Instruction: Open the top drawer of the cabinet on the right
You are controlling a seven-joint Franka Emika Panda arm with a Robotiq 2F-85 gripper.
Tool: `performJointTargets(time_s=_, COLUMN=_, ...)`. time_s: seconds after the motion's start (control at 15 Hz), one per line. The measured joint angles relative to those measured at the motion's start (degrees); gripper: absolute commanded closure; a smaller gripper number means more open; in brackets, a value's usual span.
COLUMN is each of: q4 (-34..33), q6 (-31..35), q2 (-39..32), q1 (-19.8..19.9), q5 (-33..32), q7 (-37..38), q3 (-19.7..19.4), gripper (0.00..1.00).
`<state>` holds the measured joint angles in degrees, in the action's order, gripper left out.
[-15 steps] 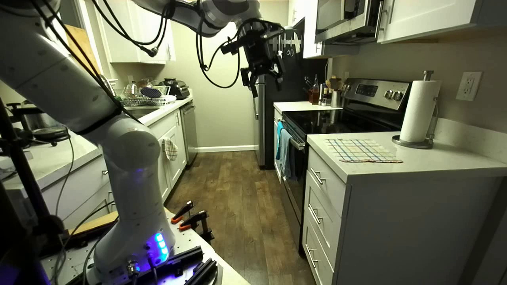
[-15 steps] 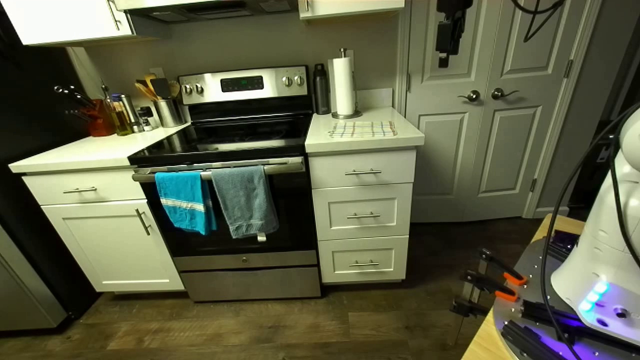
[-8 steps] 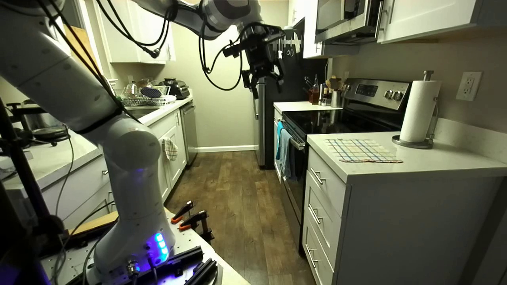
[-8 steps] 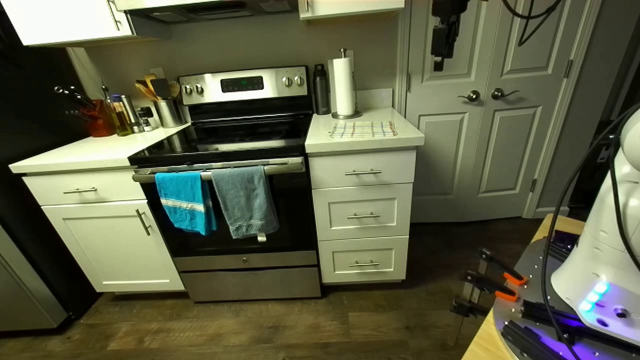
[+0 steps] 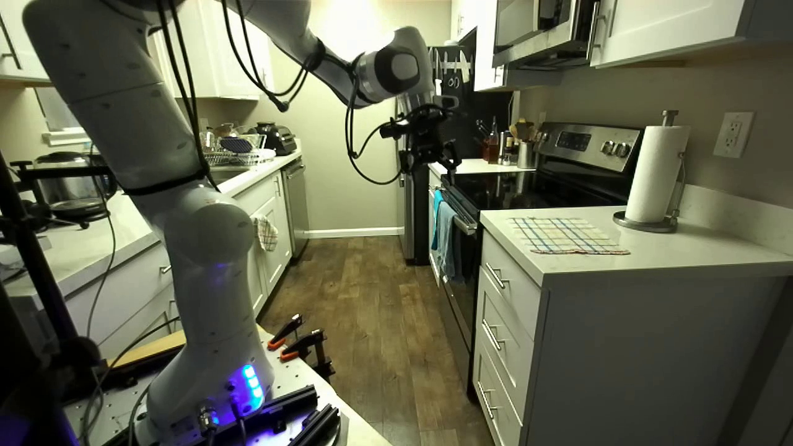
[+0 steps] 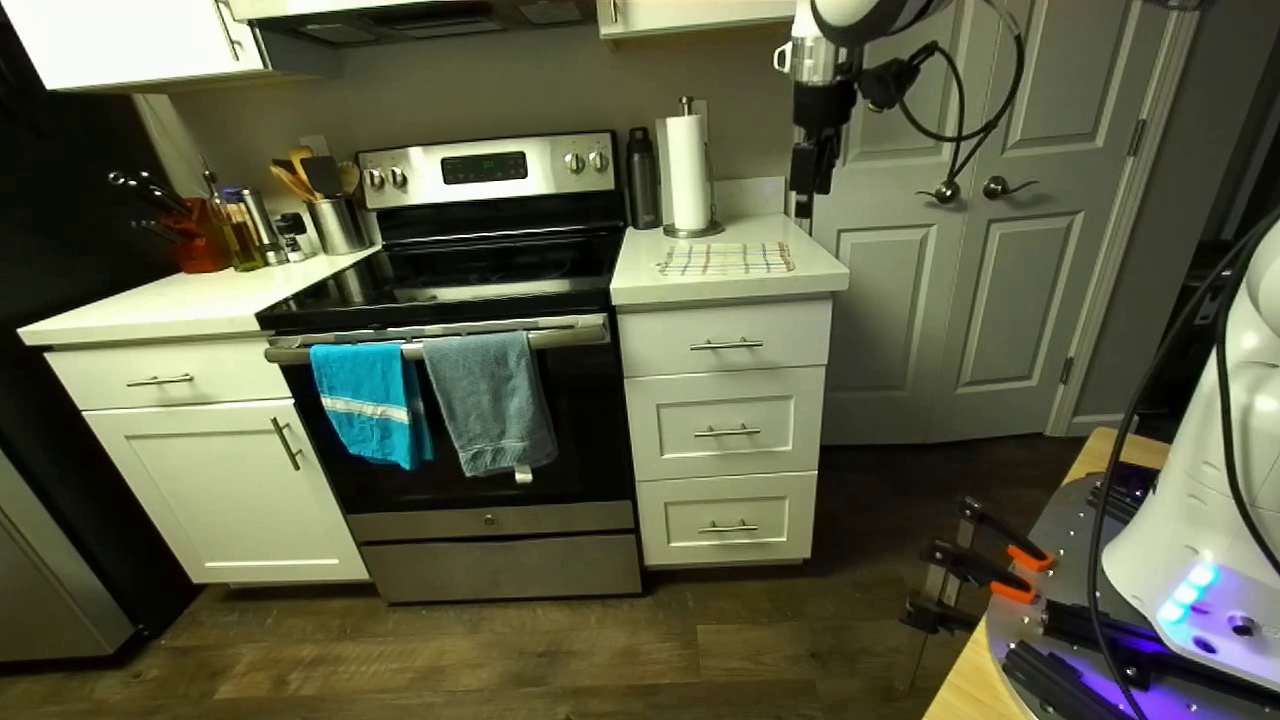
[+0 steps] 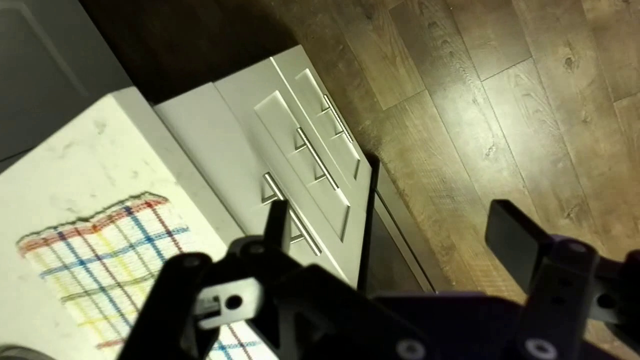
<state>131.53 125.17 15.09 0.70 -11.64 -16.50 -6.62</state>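
Note:
The right cabinet has a white top drawer point(image 6: 652, 335) with a bar handle point(image 6: 726, 344), which also shows in an exterior view point(image 5: 497, 275). The drawer is shut. In the wrist view the top drawer's handle point(image 7: 297, 220) lies behind the left finger point(image 7: 276, 225), which hides a small part of it. My gripper point(image 7: 390, 217) is open with nothing between its fingers. It hangs pointing down above counter height, apart from the drawer, in both exterior views point(image 5: 430, 172) point(image 6: 813, 185).
The counter point(image 6: 640, 285) above the drawers holds a checkered cloth point(image 6: 727, 259), a paper towel roll point(image 6: 687, 172) and a dark bottle point(image 6: 642, 180). The stove point(image 6: 480, 270) with hanging towels point(image 6: 490, 400) stands beside the drawers. Clamps point(image 6: 980, 570) sit at the robot table's edge.
The arm has lowered and reached forward, bringing the gripper down and closer to the counter with the drawers. The drawers have not moved.

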Motion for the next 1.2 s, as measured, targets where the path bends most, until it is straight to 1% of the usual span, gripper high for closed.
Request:
performJointTargets(time_s=0.2, q4=-0.40, q6=4.29, q2=-6.38, q1=-0.20, q5=4.55, q7=-3.27, q3=-0.21, gripper=0.00)
performJointTargets(time_s=0.4, q4=-1.11, q6=6.85, q2=-11.01, q1=-0.19, q5=7.23, q7=-7.12, q3=-0.21, gripper=0.00)
performJointTargets(time_s=0.67, q4=-2.16, q6=9.05, q2=-15.18, q1=0.09, q5=8.65, q7=-10.67, q3=-0.19, gripper=0.00)
performJointTargets(time_s=0.8, q4=-2.25, q6=12.02, q2=-17.11, q1=0.44, q5=7.29, q7=-10.79, q3=-0.14, gripper=0.00)
performJointTargets(time_s=1.07, q4=-2.28, q6=19.64, q2=-20.98, q1=1.65, q5=-0.95, q7=-10.79, q3=-0.17, gripper=0.00)
performJointTargets(time_s=1.2, q4=-2.37, q6=22.19, q2=-22.73, q1=2.17, q5=-3.54, q7=-10.79, q3=-0.16, gripper=0.00)
